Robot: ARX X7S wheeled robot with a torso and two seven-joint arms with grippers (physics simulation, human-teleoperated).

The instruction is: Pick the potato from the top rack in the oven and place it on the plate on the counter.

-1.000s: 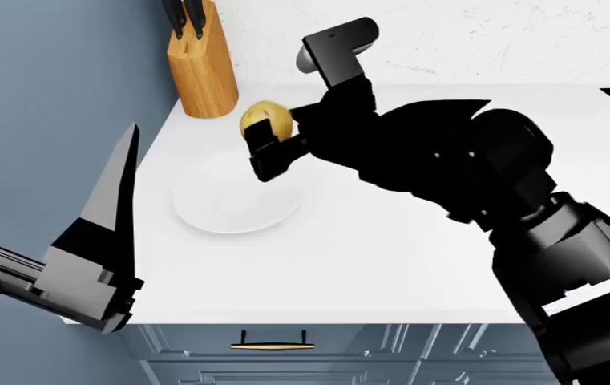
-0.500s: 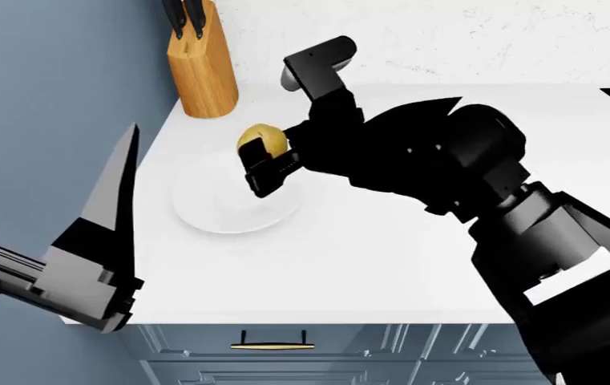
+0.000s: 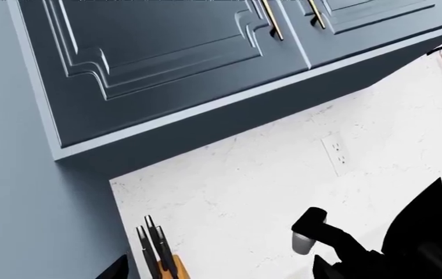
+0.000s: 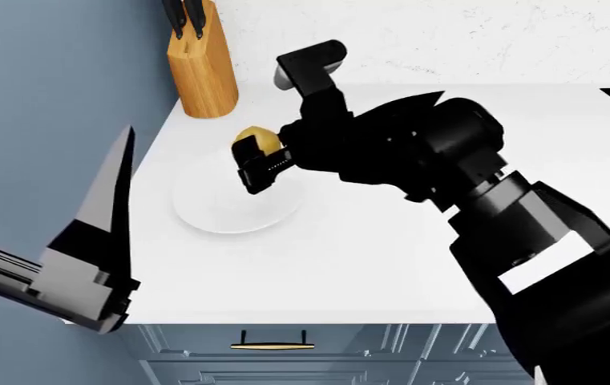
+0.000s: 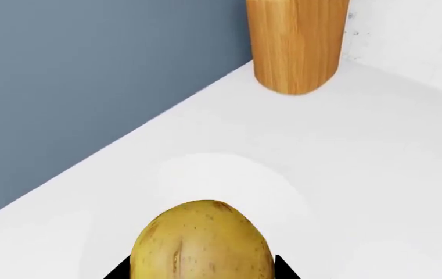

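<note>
While the left pincer (image 4: 123, 156) idles at the frame's left, whether spread I cannot tell, the right pincer (image 4: 259, 160) pinches the potato (image 4: 259, 140) above the plate (image 4: 230, 200) on the surface (image 4: 390, 265); best lower gently over the plate's middle before releasing.

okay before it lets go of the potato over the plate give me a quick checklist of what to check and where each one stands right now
1. Potato held in the right gripper: ok, black fingers show on both sides of it in the right wrist view.
2. Potato above the plate: ok in the head view, near the plate's far right rim rather than its centre.
3. Plate free of other items: ok.
4. Height of the potato above the plate: cannot tell.
5. Knife block out of the way: ok, it stands apart behind the plate.
6. Left gripper off the plate: ok, it is at the counter edge.
</note>
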